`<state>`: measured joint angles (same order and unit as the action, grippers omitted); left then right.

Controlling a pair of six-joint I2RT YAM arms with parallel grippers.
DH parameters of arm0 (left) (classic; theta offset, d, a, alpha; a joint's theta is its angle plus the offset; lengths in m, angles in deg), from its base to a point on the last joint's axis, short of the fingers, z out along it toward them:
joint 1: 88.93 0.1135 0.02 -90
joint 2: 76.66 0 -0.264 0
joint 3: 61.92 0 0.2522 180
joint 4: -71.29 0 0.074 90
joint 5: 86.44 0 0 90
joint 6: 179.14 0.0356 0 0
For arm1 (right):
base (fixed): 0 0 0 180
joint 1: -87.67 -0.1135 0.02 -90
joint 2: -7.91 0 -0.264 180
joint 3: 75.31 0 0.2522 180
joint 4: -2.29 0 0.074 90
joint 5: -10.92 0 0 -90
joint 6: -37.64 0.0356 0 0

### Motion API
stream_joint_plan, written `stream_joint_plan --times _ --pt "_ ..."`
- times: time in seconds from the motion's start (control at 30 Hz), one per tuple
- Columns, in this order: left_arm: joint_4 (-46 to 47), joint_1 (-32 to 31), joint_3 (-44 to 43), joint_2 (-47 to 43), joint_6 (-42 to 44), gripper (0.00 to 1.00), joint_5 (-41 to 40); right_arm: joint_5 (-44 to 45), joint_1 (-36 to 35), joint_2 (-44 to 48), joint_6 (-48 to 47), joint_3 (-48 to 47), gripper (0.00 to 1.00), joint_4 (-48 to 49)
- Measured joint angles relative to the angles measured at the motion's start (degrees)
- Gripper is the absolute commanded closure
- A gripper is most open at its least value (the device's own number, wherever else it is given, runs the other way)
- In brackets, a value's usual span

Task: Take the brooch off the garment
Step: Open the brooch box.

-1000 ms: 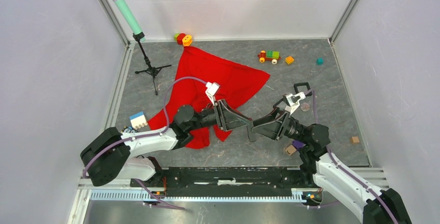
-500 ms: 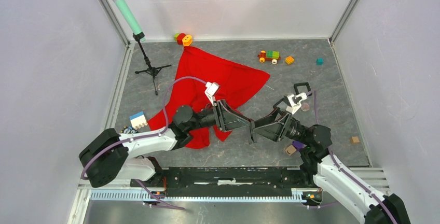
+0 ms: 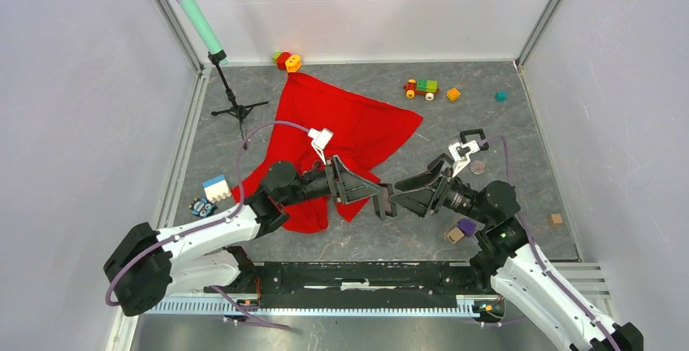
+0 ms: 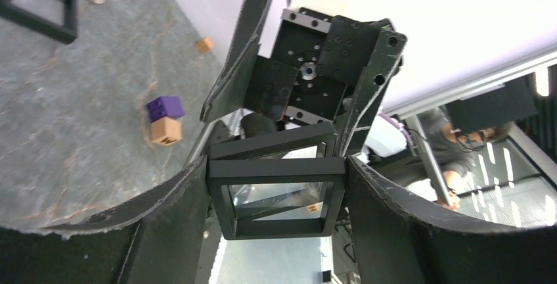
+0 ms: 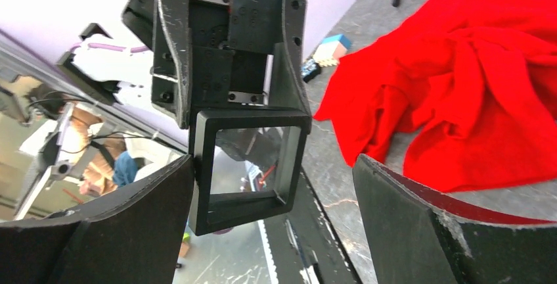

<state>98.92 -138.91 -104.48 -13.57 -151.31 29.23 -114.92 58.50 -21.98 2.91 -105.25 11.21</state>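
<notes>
holding a hollow black square brooch [image 4: 276, 168] in left gripper [image 4: 277, 189]

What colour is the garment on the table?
Solid red garment, no pattern visible. Shows best in the top external view.

A robotics lab. White panels [image 3: 366, 2] on aluminium posts [image 3: 546, 10] wall in the grey counter [image 3: 504, 123]. Past the left end effector [image 4: 277, 165], a person [image 4: 453, 146] is visible outside the cell.
</notes>
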Motion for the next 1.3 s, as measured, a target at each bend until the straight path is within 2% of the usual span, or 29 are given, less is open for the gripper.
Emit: stream_joint_plan --times 0.27,0.57,0.87,1.17,1.3 --pt "-15.6 1.4 -1.9 -3.0 4.9 0.81 -1.8 6.2 1.0 0.0 -11.9 -4.7 0.07 -17.1" --pt "-26.3 3.7 -4.4 -3.4 8.4 0.81 -1.8 16.7 1.6 -4.6 -22.1 -8.5 0.08 -31.7" --pt "-30.6 9.5 -4.7 -1.0 9.7 0.82 -0.4 24.3 3.1 -8.0 -27.7 -11.6 0.08 -39.7" --pt "-34.5 14.4 -6.2 5.7 12.8 0.82 3.0 39.6 5.1 -13.9 -33.4 -20.5 0.09 -47.6" --pt "-35.8 16.3 -7.8 8.4 14.3 0.84 5.0 45.8 8.5 -18.9 -33.7 -21.5 0.08 -48.9"
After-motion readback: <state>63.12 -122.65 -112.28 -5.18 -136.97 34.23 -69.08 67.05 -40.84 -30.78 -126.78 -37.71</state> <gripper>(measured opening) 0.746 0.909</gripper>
